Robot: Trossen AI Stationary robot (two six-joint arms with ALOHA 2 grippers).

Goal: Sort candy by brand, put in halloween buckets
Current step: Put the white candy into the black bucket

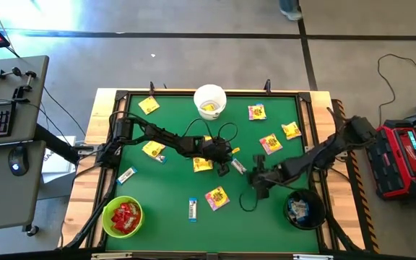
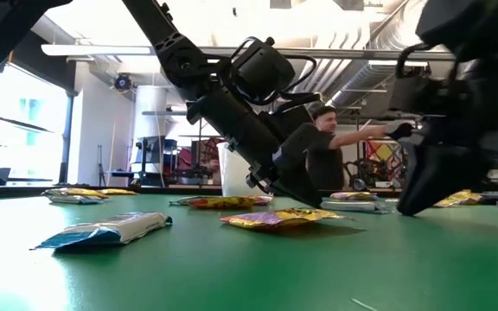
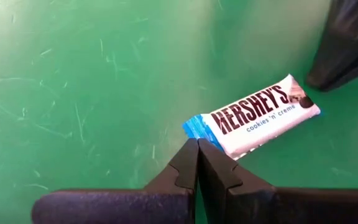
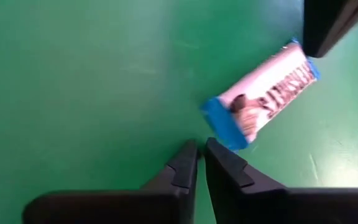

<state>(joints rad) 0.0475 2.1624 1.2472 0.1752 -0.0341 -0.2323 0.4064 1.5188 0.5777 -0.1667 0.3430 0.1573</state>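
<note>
Both end effectors, left (image 3: 197,163) and right (image 4: 199,163) with fingers together and empty, flank the white-and-blue bar (image 3: 253,115) mid-counter; regrasping appears next.

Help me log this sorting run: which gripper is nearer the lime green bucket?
Left. The left gripper sits mid-table beside a white-and-blue bar, up and right of the lime green bucket in the high view. The right gripper lies farther right, beyond that bar.
</note>
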